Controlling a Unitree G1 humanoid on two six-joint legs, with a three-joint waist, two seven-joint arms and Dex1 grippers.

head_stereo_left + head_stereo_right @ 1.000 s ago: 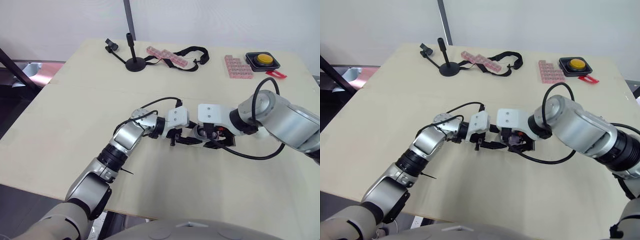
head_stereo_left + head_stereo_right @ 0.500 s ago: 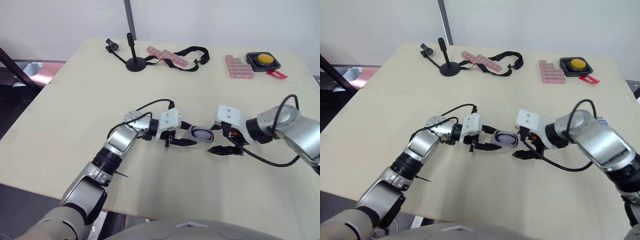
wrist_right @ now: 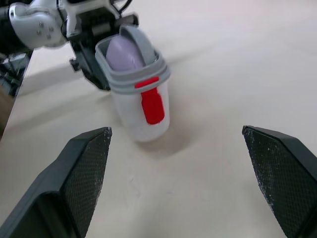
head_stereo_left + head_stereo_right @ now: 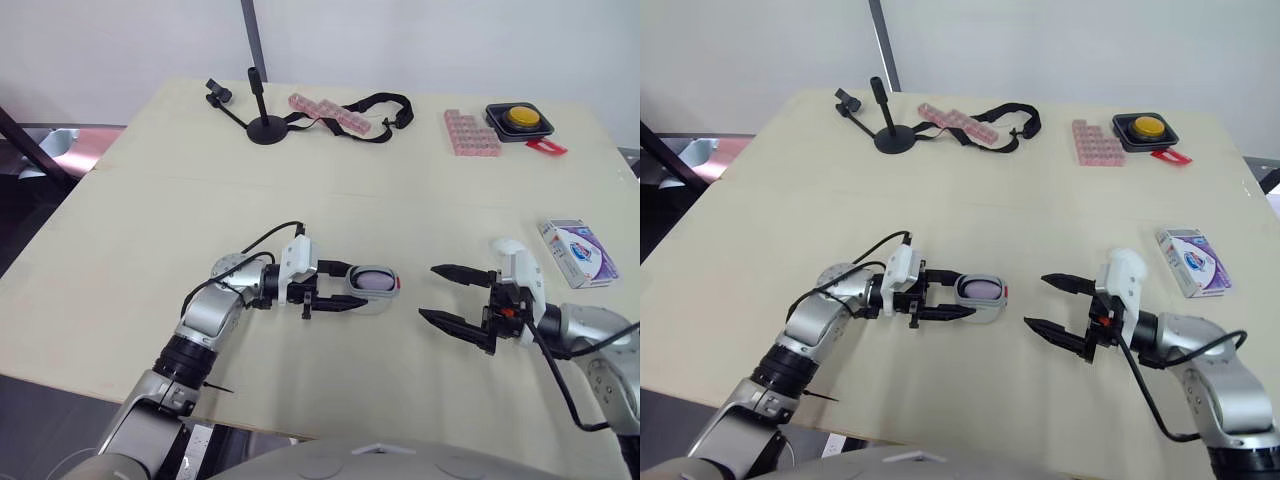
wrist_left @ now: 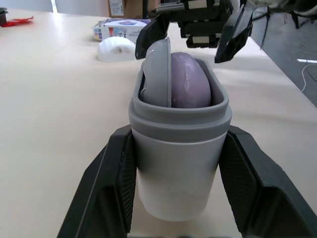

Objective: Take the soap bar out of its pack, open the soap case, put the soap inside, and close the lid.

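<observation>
L gripper (image 4: 360, 285) is clamped on the soap case (image 5: 176, 163): 1 black finger (image 5: 111, 188) presses each side of the case's lower body, and the grey rim stands clear above the fingertips. The case is upright, tilted a little, near the middle of the table (image 4: 150, 200), and its base is held a little above the surface. The purple soap (image 5: 190, 87) is inside, its rounded top showing just above the rim. The lid (image 5: 158, 74) isn't shut; it stands on edge along 1 side of the opening, right against the soap. A red latch (image 3: 152, 106) hangs down the case wall facing the R gripper.

R gripper (image 4: 428, 291) is spread wide w/ nothing btwn its fingers (image 3: 84, 168). Its tips point at the case but are well apart from it, w/ bare table in the gap.

The soap pack (image 4: 578, 252), a white and purple box, lies flat near the table's R edge, beyond the R arm and away from the case.

Along the far side of the table:
- a black stand (image 4: 268, 125)
- a black strap (image 4: 385, 100) w/ a pink strip (image 4: 325, 112) lying across it
- a block of pink pieces (image 4: 470, 133)
- a yellow button (image 4: 520, 118) on a black base
- a red tag (image 4: 545, 148) just beside the button
</observation>
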